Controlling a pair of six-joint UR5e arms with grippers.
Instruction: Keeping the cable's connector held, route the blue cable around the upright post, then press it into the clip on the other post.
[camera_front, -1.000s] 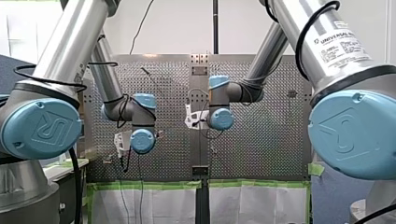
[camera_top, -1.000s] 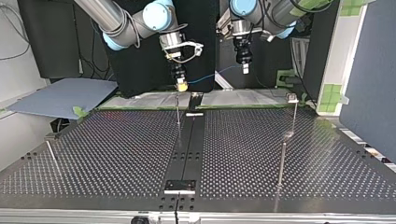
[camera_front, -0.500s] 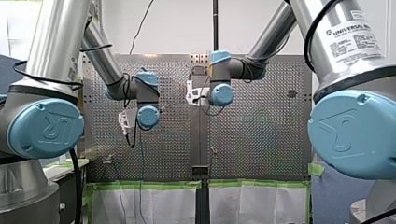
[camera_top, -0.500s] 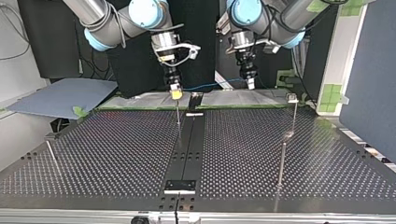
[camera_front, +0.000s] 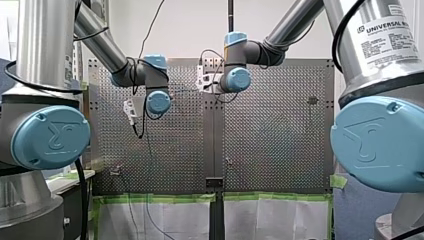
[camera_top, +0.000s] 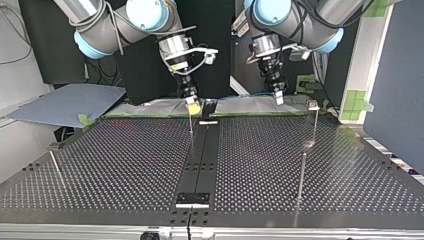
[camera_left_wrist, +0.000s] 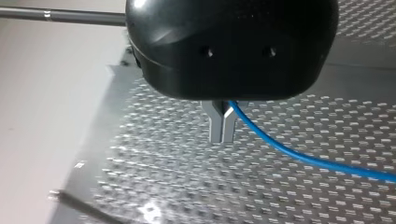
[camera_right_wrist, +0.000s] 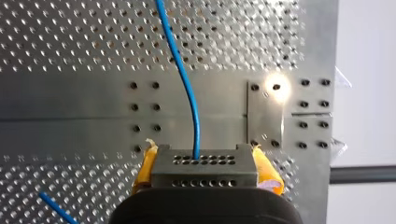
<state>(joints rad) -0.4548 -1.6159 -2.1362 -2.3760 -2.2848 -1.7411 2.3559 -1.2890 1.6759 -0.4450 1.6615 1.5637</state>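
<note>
Routing pends: right hand (camera_right_wrist: 205, 161) clamps the connector (camera_right_wrist: 205, 171), left hand (camera_left_wrist: 222, 126) pinches the blue cable (camera_left_wrist: 299, 156); next, circle the upright post (camera_top: 191, 122).

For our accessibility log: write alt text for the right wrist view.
My right gripper, with yellow pads, is shut on a grey connector dotted with small holes. The blue cable runs from it in front of the perforated panel. Another blue stretch shows beside the gripper.

upright posts (camera_top: 301, 172) scattered, panel (camera_top: 125, 165) open between
</note>
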